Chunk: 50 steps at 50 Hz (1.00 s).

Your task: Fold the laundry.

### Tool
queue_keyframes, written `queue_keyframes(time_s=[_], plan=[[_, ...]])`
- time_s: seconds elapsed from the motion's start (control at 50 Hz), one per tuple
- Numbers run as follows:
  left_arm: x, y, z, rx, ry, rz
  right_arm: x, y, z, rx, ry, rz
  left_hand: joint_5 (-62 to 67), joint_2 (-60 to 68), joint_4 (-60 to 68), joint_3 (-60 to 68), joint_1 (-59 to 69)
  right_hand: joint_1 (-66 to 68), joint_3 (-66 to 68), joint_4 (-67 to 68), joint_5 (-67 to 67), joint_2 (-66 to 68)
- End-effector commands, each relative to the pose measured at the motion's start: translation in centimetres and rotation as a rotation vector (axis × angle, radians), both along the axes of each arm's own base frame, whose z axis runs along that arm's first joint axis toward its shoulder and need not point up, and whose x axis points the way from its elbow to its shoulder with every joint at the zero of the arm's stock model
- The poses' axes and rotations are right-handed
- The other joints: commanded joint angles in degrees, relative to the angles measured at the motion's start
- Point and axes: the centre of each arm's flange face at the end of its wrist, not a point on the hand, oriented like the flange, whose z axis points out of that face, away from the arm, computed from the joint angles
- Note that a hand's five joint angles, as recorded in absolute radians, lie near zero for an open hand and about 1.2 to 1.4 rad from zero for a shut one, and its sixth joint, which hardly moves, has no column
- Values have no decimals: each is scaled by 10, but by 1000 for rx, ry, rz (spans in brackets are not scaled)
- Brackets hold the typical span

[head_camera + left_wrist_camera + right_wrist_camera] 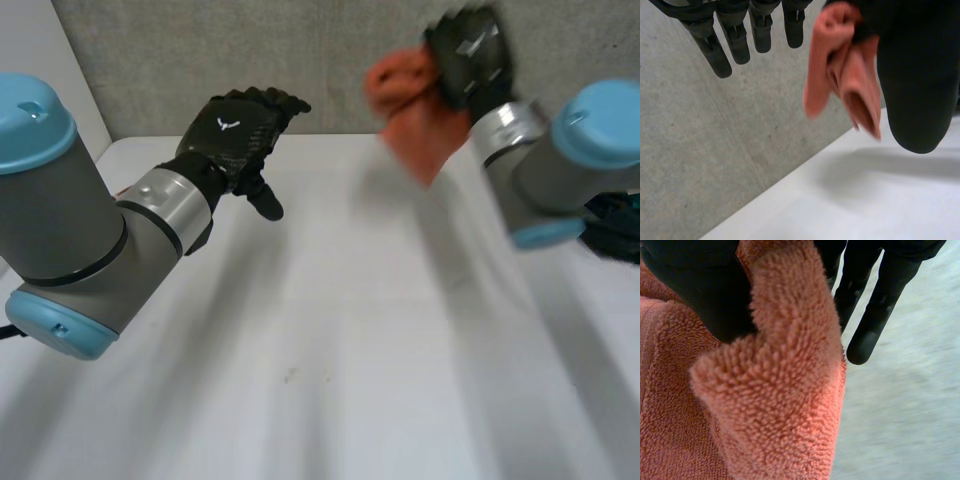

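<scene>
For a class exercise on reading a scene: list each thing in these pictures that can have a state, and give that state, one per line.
left hand: open, raised above the table, holding nothing.
right hand: shut on the orange towel, raised.
orange towel: bunched, unfolded, hanging from the right hand, clear of the table.

Free lane: the table (330, 380) is bare surface between my arms, so there's room to pass low across the middle. My left hand (235, 130) hangs above the far left part, fingers relaxed. My right hand (470, 55) is up at the far right, pinching the towel (410, 110), which dangles off the table. There's an open gap between towel and left hand. The wall (300, 60), close behind both hands, blocks any reach further back.
</scene>
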Motion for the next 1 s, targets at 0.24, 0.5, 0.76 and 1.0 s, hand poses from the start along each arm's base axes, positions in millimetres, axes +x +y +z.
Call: queue_keyframes(time_s=[0.24,0.5,0.76,1.0], plan=[[-26,31,8,-5,34,-105,-239,-122,42,-205,-224,-123,-4,4,4,1,10,235,139,115,193,156],[-30,32,-19,60,-5,-112,-361,-145,-140,178,-209,-205,-2,6,5,2,12,235,139,115,193,156],[-30,37,-21,67,-12,-121,-361,-126,-150,189,-140,-142,-2,6,5,2,12,235,139,115,193,156],[-42,70,-5,34,5,-203,-354,-105,-117,267,-193,-190,-7,1,0,-3,7,-465,-561,-585,-507,-544]])
